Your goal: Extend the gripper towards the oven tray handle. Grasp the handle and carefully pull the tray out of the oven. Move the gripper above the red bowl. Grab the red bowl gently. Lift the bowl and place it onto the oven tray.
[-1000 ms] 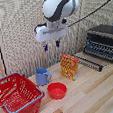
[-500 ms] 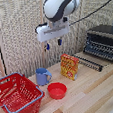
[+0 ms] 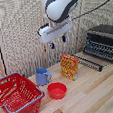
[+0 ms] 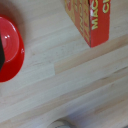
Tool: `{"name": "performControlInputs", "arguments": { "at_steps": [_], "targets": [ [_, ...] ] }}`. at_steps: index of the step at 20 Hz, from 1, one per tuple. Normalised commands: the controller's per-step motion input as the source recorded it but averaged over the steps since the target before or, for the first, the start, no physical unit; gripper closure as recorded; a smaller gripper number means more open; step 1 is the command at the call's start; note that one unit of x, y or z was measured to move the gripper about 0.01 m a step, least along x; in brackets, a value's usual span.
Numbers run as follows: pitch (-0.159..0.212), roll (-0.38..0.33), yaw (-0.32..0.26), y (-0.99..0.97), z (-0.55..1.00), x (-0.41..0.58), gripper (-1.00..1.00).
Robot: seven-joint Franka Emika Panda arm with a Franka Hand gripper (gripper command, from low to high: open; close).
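Note:
My gripper (image 3: 58, 42) hangs high above the table in the exterior view, open, with its two blue-tipped fingers apart and nothing between them. The dark oven (image 3: 106, 34) stands at the exterior view's right, well away from the gripper. Dark bars of the tray (image 3: 98, 49) show dimly in its front opening. The red bowl (image 3: 57, 90) sits on the wood below and in front of the gripper, untouched. In the wrist view the red bowl (image 4: 10, 47) lies at the picture's edge, and the fingers do not show clearly.
The oven's flap door (image 3: 88, 63) lies folded down in front of it. A yellow-red food box (image 3: 70, 66) stands between bowl and oven, seen also as the box (image 4: 88, 20). A blue mug (image 3: 42, 75) and a large red basket (image 3: 17, 97) sit at the exterior view's left.
The gripper has drifted slightly toward the exterior view's right. Nothing on the table has moved.

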Motion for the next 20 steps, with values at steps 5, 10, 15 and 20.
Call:
{"name": "performControlInputs", "arguments": {
  "at_steps": [5, 10, 15, 20],
  "targets": [
    [0.013, -0.359, 0.118, -0.09, 0.03, -0.050, -1.00],
    [-0.016, -0.293, 0.118, -0.35, 0.04, -0.081, -1.00],
    [-0.028, -0.248, 0.137, -0.41, 0.00, -0.040, -1.00],
    [-0.011, -0.159, 0.163, -0.54, -0.02, 0.031, -1.00]
  ]
}}
